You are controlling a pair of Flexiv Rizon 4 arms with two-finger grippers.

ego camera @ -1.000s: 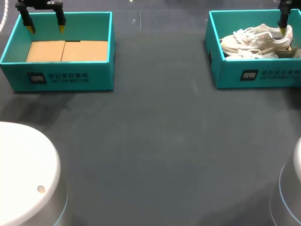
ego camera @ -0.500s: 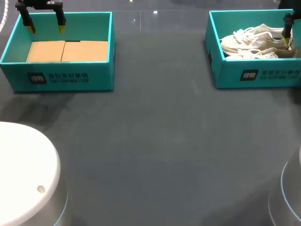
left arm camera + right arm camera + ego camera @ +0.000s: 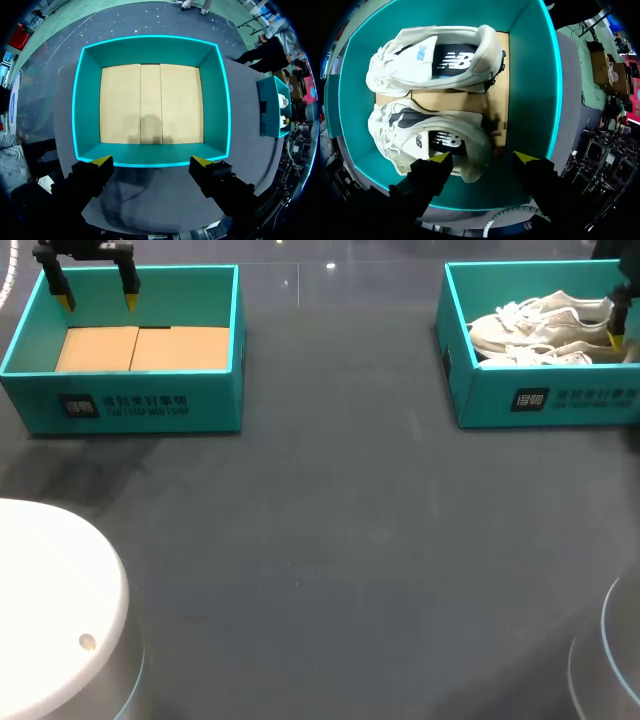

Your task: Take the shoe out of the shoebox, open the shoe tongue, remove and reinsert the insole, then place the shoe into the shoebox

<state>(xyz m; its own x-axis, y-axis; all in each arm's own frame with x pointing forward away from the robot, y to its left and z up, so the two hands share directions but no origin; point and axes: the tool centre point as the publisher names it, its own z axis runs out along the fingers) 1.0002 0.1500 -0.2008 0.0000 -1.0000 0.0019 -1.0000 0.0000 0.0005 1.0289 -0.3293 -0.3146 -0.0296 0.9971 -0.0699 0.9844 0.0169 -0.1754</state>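
Observation:
Two white shoes [image 3: 545, 315] lie side by side on their soles in the teal shoebox [image 3: 540, 400] at the back right. In the right wrist view the nearer shoe [image 3: 432, 135] has its heel end between my right gripper's [image 3: 483, 159] fingers. One tip is by the heel and the other hangs over the box floor, so the gripper is open. In the head view my right gripper [image 3: 620, 333] shows only at the box's right end. My left gripper [image 3: 97, 298] hangs open over the back of the second teal box [image 3: 140, 415], holding nothing.
The left box [image 3: 150, 50] holds only a cardboard floor [image 3: 150, 102]; my left gripper [image 3: 152, 162] hangs above its wall. Dark table surface [image 3: 330, 540] stretches between and in front of the two boxes. The second shoe [image 3: 435, 60] lies by the far wall of the shoebox [image 3: 532, 75].
My right gripper has shifted from the back shoe's heel toward the front of the shoebox and lower, its fingers narrowing a little. The left arm has stayed still.

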